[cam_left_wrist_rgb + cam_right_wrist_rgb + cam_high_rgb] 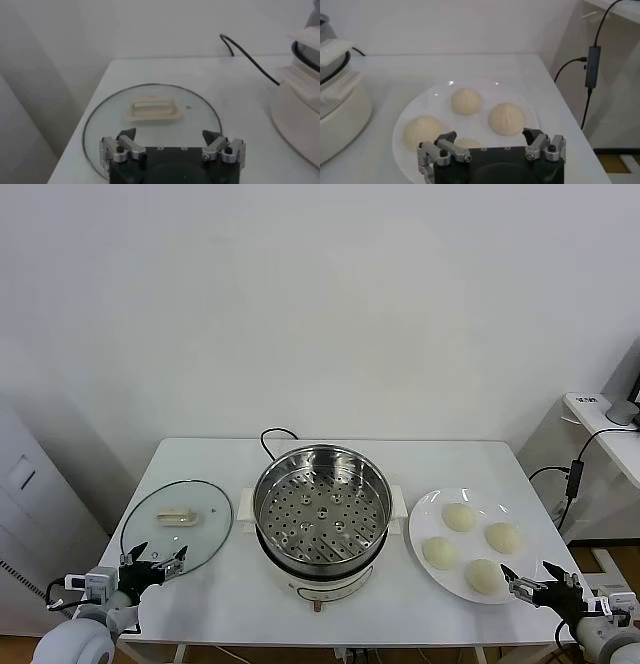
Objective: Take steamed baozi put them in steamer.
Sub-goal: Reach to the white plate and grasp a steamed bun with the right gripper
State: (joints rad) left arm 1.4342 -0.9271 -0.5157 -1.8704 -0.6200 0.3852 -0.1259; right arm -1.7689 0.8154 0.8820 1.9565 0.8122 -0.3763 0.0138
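Observation:
Several cream-white baozi [459, 517] lie on a flat white plate [424, 522] at the right of the table; they also show in the right wrist view [465, 101]. The steel steamer [322, 509] with its perforated tray stands empty on its white base at the table's middle. My right gripper [528, 583] is open and empty, low at the table's front right edge, just before the nearest baozi [484, 575]; it also shows in the right wrist view [491, 137]. My left gripper [155, 559] is open and empty at the front left, over the glass lid's near rim; it also shows in the left wrist view [171, 135].
A round glass lid [176, 522] with a beige handle [154, 110] lies flat left of the steamer. A black cord [271, 436] runs from behind the steamer. A side desk with a cable [577, 474] stands at the far right.

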